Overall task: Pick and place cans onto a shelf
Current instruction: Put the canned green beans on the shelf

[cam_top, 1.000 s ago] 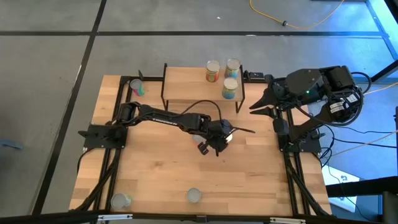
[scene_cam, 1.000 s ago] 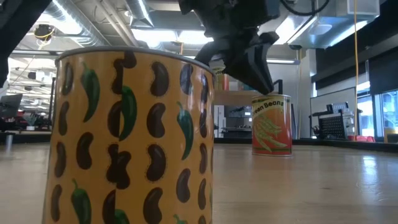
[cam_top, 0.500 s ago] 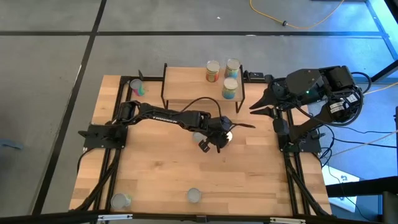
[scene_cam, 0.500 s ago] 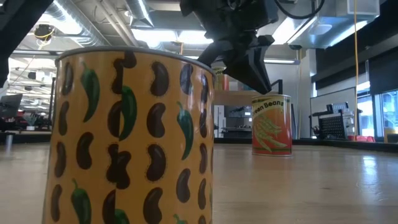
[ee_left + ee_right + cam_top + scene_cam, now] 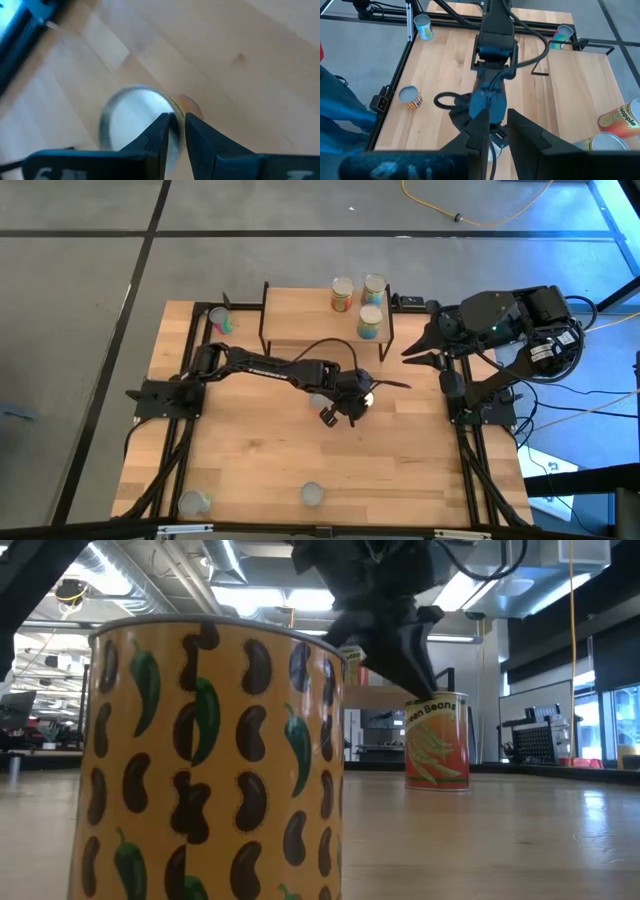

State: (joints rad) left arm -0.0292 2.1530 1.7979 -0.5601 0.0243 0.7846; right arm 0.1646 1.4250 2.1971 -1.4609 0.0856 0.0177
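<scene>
Cans on desk: three already stood on the shelf [image 5: 300, 315] at the far edge; one can [image 5: 137, 117] mid-desk is hovered over by the left gripper [image 5: 352, 402], jaws nearly closed and empty, presumably for pickup.

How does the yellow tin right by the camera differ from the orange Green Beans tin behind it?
The yellow tin shows dark beans and green peppers; the orange tin shows pale pods and lettering. The yellow tin stands nearest the low camera; the orange tin stands farther back, with the left tool above it. Both stand upright on the table.
</scene>
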